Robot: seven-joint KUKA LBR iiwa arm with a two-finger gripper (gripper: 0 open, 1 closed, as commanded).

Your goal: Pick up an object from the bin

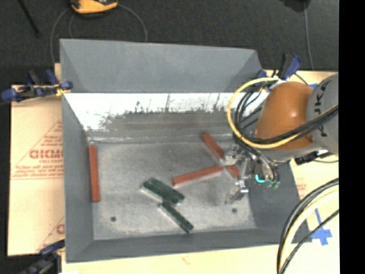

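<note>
Claw (238,181) is low in the bin's right part, near the floor and pointing down; whether it is open or closed cannot be told. Above it is a rounded orange wrist cover (285,113), glossy, with looped black and yellow cables (242,104) round it. The arm enters from the right over the rim.

Nearest thing is a long red stick (197,176), flat, lying at a slant on the floor. Its right end is right at the claw; contact cannot be told. A shorter red stick (211,145) lies just above, slanted the other way, its lower end near the claw.

Further left lie two dark green bars, one (163,190) crossing a pale strip and one (177,217) nearer the front wall. A third red stick (94,173) lies along the left wall, well apart. The grey metal bin (154,67) has a matte, speckled floor and a scuffed back wall.
</note>
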